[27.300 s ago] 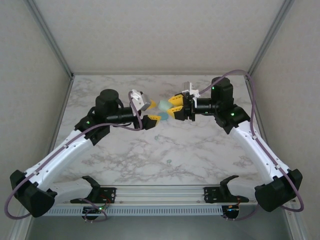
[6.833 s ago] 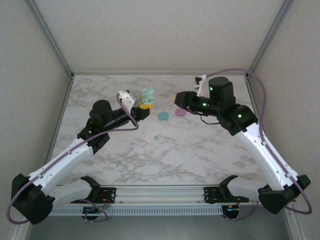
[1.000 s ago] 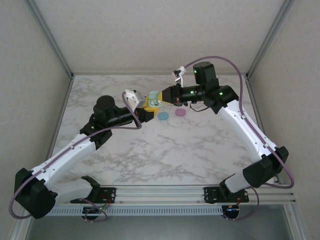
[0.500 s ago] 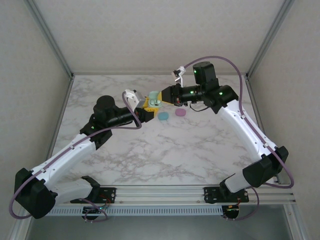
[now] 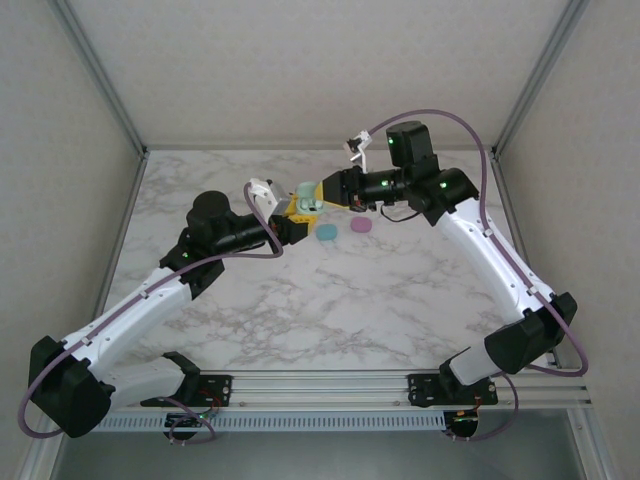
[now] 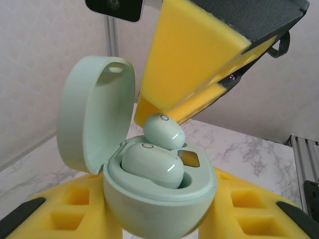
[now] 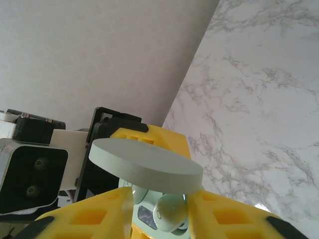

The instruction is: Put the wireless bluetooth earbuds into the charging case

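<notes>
The mint charging case point(image 6: 159, 209) is held up off the desk point(image 5: 330, 300), far of centre. Its mouth faces up and its lid point(image 6: 94, 109) stands upright on the hinge. The left gripper point(image 5: 298, 210) is clamped on the case's lower shell.

Two mint earbuds sit in it. The near earbud point(image 6: 149, 164) lies in its well with its long axis across the case. The far earbud point(image 6: 163, 130) is tilted, with its rounded end raised toward the lid; whether it is fully seated cannot be told.

The right gripper point(image 5: 324, 193) reaches in from the other side. Its yellow fingers point(image 7: 94, 219) stand narrowly apart on either side of the far earbud, with a gap showing on one side.

The desk is white marble with grey veins, closed in by pale textured walls point(image 5: 320, 70) and metal frame posts point(image 5: 100, 75).

There are three cases in all: the mint one, plus a closed teal case point(image 5: 326, 232) and a closed pink case point(image 5: 361, 226) lying side by side on the desk, just beneath the grippers.
</notes>
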Available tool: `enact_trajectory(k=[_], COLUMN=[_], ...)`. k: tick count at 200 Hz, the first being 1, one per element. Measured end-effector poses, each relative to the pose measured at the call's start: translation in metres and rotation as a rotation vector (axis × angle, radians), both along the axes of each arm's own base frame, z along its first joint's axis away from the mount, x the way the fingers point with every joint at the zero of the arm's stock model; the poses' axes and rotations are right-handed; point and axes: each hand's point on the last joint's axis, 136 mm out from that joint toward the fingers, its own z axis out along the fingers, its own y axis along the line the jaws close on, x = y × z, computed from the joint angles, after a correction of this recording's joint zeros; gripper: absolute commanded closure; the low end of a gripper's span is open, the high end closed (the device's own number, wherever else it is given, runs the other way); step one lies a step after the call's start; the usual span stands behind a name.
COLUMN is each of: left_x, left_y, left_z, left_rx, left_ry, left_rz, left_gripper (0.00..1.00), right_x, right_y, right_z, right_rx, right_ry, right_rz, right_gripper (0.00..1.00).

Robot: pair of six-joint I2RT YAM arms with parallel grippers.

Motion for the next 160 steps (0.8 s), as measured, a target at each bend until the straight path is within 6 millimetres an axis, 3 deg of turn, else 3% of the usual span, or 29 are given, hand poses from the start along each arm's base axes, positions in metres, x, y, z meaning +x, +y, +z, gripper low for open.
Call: enact_trajectory(k=[84, 133, 160], left_x=[0.001, 0.001, -0.005], left_y=[0.0, 0.0, -0.004], left_z=[0.002, -0.002, -0.002], left_rx=[-0.004, 0.018, 0.036], left_ry=[-0.007, -0.011, -0.019], left_rz=[0.005, 0.007, -0.012], left_gripper=[0.74, 0.75, 0.74], right_x=[0.005, 0.008, 0.024], right_y=[-0.006, -0.04, -0.039], right_z=[-0.001, 0.032, 0.044], right_rx=[-0.031, -0.022, -0.008], right_ry=[-0.019, -0.135, -0.13], right_rz=[-0.052, -0.229, -0.279], right_gripper=[0.5, 0.42, 0.39])
